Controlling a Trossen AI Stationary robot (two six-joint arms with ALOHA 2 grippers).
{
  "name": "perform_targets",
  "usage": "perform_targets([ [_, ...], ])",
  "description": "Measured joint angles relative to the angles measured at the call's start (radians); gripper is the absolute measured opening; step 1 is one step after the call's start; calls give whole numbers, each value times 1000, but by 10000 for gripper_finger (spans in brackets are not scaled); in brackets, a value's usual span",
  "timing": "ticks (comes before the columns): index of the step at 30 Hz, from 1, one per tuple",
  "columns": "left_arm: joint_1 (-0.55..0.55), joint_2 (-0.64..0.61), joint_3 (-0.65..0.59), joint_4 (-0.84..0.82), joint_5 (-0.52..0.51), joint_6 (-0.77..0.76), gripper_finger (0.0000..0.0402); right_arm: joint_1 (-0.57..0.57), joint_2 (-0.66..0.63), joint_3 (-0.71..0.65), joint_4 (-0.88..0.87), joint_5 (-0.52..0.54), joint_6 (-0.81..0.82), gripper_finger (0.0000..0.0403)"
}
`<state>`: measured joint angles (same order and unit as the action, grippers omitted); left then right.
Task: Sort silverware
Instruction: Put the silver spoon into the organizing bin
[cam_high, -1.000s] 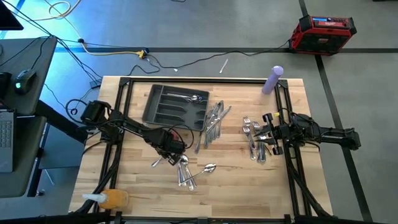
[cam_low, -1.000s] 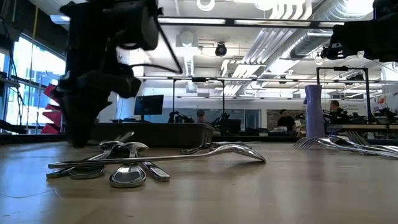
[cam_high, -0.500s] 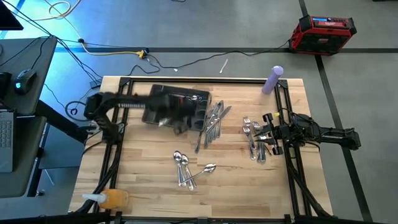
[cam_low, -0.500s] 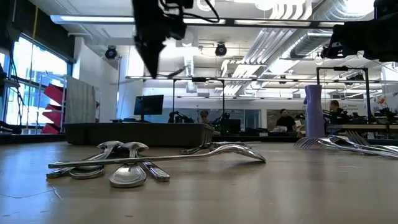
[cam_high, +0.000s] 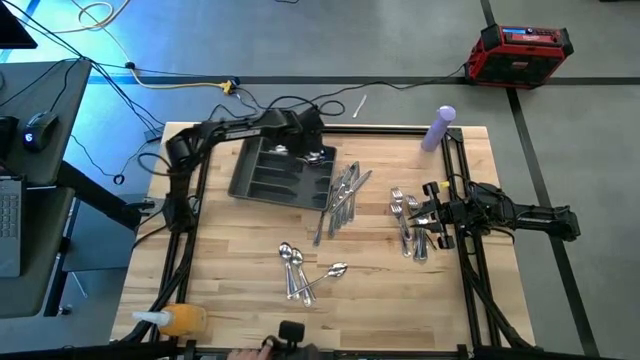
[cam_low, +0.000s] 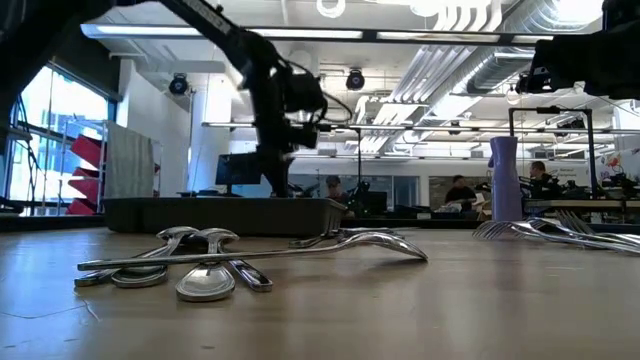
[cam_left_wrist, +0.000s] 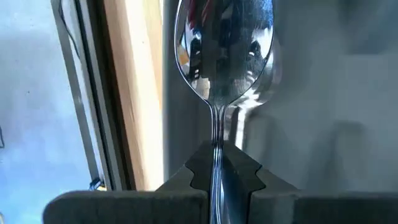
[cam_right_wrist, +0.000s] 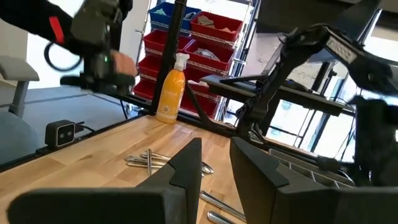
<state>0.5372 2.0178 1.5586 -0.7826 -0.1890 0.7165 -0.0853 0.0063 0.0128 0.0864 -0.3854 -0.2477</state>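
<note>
High view: the left gripper (cam_high: 303, 128) hangs over the far end of the tray (cam_high: 262, 172); spoons (cam_high: 296, 268), knives (cam_high: 343, 193) and forks (cam_high: 408, 222) lie in separate clusters on the table (cam_high: 220, 260).

Low view: spoons (cam_low: 190, 266) fill the foreground, the tray's inside hidden.

Left wrist view alone shows the grip: fingers (cam_left_wrist: 196, 174) pinch one spoon (cam_left_wrist: 224, 50) by its handle. Released high or tilted, it could bounce into the wrong compartment.

Right wrist view: the right gripper (cam_right_wrist: 214, 163) waits by the forks, jaws narrowly apart, empty.

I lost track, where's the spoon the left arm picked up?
The spoon is clamped in the left gripper, over the dark grey tray at the table's far left.
</note>
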Motion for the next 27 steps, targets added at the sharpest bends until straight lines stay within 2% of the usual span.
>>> perform_targets([
  [4,18,59,0,35,-6,11,0,0,0,0,-15,10,-8,73],
  [9,20,93,0,26,-8,-7,11,0,0,0,-36,101,8,73],
  [14,20,89,0,17,-16,-12,38,0,0,0,-37,108,11,73],
  [18,14,48,0,15,-61,-52,71,0,0,0,-38,107,11,73],
  [20,6,14,0,9,-105,-130,88,0,0,0,-38,107,11,73],
  [23,-20,-60,0,-50,-171,-338,107,0,0,0,-38,107,11,73],
  [25,-46,-118,1,-111,-152,-529,116,0,0,0,-38,107,11,73],
  [27,-78,-167,2,-187,-79,-738,121,0,0,0,-38,107,11,73],
])
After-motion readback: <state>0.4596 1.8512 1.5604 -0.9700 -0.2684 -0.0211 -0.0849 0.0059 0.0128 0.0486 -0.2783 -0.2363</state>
